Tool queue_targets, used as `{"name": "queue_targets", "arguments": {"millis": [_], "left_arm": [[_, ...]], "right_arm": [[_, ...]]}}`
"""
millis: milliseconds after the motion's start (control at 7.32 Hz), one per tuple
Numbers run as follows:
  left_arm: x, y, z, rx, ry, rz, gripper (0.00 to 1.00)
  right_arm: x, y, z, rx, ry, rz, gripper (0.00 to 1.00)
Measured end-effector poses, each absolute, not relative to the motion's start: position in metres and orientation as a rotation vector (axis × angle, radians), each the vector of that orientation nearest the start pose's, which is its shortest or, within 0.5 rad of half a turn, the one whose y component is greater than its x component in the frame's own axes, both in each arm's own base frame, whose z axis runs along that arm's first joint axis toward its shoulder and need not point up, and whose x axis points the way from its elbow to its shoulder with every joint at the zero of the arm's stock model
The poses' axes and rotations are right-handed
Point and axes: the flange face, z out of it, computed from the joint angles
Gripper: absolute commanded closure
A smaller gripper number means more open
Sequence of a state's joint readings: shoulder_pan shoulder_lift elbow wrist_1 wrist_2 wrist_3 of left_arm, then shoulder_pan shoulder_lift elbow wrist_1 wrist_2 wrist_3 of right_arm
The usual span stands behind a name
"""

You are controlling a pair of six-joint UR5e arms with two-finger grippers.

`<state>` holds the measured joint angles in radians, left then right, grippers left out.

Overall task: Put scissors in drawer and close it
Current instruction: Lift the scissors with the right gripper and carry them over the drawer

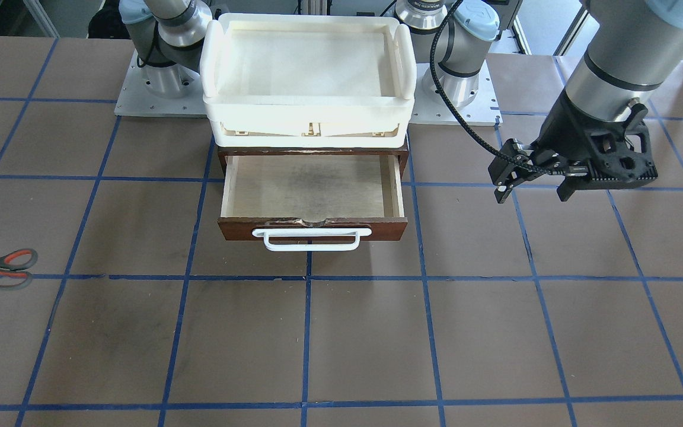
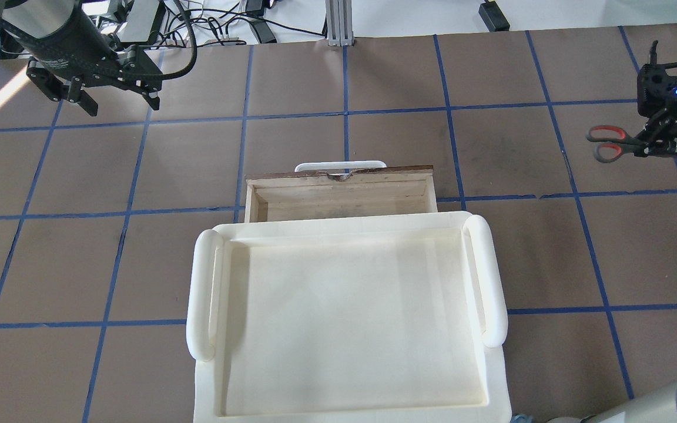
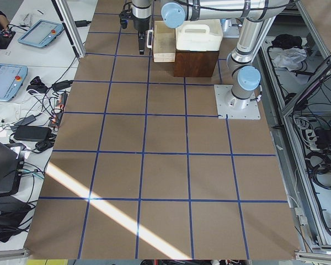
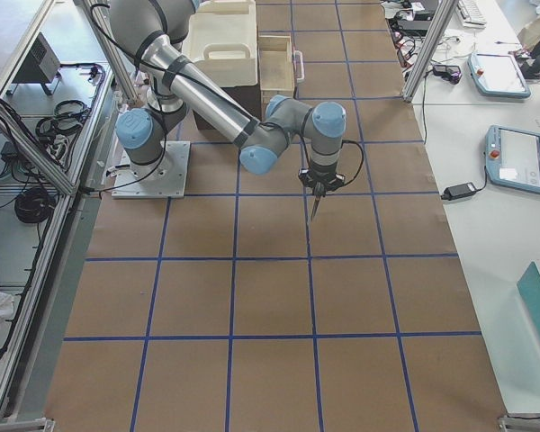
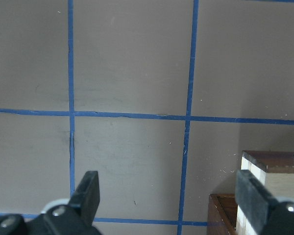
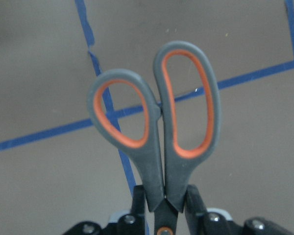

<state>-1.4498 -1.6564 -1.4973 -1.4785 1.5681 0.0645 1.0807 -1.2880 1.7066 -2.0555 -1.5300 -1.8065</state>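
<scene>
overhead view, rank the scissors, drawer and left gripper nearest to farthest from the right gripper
1. scissors: clamped in the right gripper itself, at the view's right edge.
2. drawer: open, in the middle of the table.
3. left gripper: open, at the view's upper left.

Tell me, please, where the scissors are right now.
The scissors are gripped by the right gripper near the overhead view's right edge, handles pointing toward the open drawer, well off to its right.
</scene>
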Motion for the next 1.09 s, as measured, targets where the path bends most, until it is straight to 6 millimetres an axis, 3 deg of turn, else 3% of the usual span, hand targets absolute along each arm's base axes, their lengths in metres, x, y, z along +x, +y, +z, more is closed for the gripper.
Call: {"name": "queue_targets", "arguments": {"millis": [137,410,683,956,1093], "left_arm": [[-0.068,-0.548,0.490,-0.089,3.133,-0.128,0.00],[-0.068,-0.549,0.490,-0.089,3.133,-0.129,0.00],[-0.067,-0.549,0.490,-0.091,3.133,-0.130,0.00],[-0.067,-0.549,0.490,-0.092,3.132,-0.129,0.00],[-0.066,-0.549,0.490,-0.093,3.132,-0.129,0.00]], "right_arm": [[-0.110,-0.586,0.343,-1.941,2.512,-0.113,1.00],[-0.004,-0.596,0.390,-1.890,2.520,-0.112,1.00],[0.097,-0.590,0.420,-1.888,2.534,-0.105,1.00],[0.173,-0.577,0.448,-1.856,2.572,-0.123,1.00],[0.211,-0.567,0.451,-1.826,2.588,-0.126,1.00]]}}
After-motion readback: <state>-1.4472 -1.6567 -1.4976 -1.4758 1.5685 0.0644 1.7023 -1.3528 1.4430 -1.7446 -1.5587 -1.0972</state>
